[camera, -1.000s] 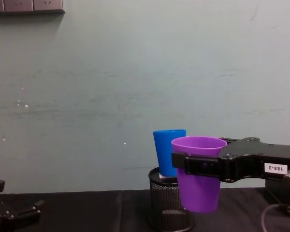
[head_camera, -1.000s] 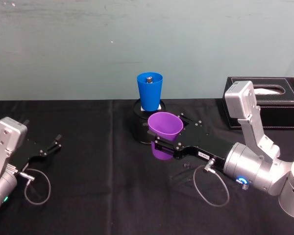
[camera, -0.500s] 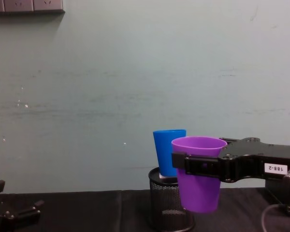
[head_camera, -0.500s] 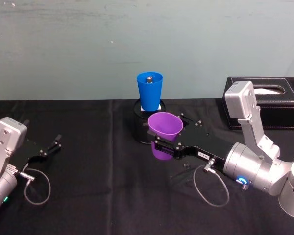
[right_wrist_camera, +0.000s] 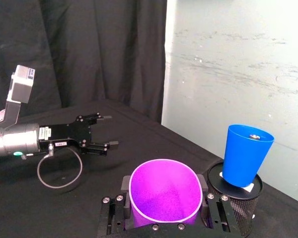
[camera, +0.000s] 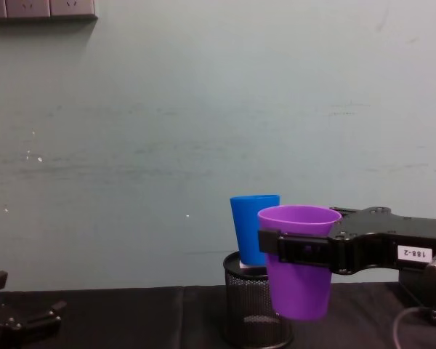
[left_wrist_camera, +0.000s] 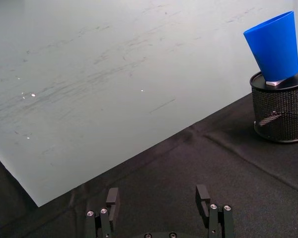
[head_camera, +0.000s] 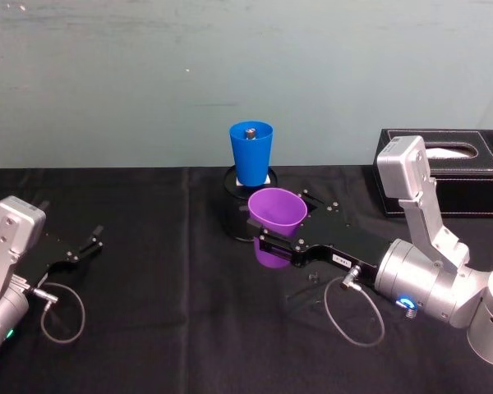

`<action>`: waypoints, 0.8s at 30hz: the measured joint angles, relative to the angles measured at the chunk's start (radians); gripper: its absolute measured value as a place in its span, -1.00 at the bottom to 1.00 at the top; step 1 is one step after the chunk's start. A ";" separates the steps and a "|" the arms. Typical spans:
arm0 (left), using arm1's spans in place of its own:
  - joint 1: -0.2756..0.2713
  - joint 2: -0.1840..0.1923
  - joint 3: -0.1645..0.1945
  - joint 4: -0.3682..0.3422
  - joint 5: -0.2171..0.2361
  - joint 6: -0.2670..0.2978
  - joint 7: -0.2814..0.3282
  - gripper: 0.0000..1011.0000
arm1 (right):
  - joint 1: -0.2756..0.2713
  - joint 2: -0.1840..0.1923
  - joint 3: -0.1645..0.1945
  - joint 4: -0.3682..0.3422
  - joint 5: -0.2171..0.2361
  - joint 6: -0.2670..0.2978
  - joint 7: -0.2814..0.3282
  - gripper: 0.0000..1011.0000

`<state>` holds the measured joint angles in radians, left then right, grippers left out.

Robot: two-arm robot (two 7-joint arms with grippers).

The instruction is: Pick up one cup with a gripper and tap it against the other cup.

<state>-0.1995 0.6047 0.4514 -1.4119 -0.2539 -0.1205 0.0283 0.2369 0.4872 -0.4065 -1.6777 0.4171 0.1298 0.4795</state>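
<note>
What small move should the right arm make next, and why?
Probably ease the purple cup forward, gently, until its wall touches the blue cup. The right gripper has its jaws shut on it, lifted; the blue cup stands just beyond, perched atop the mesh pen holder, so a hard knock might topple it. The left gripper sits parked, open.

The right arm [head_camera: 431,283] enters from the lower right of the head view, its silver wrist angled toward the frame's centre. The right gripper [head_camera: 281,226] lies flat and level, its black fingers [right_wrist_camera: 214,209] clamped on either side of the purple cup [head_camera: 275,212], which it holds upright and off the table. The left arm [head_camera: 4,263] sits at the lower left edge. The left gripper [head_camera: 94,238] is low over the table, its fingers [left_wrist_camera: 202,194] spread apart, holding nothing.
</note>
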 joint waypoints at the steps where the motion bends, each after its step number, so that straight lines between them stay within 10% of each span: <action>1: 0.000 0.000 0.000 0.000 0.000 0.000 0.000 0.98 | 0.000 0.000 0.000 0.000 0.000 0.000 0.000 0.48; 24: 0.000 0.000 0.000 0.000 0.000 0.000 0.000 0.98 | 0.000 0.000 0.000 0.000 0.000 0.000 0.000 0.48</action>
<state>-0.1995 0.6047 0.4514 -1.4120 -0.2539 -0.1205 0.0283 0.2370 0.4872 -0.4064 -1.6777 0.4171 0.1299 0.4795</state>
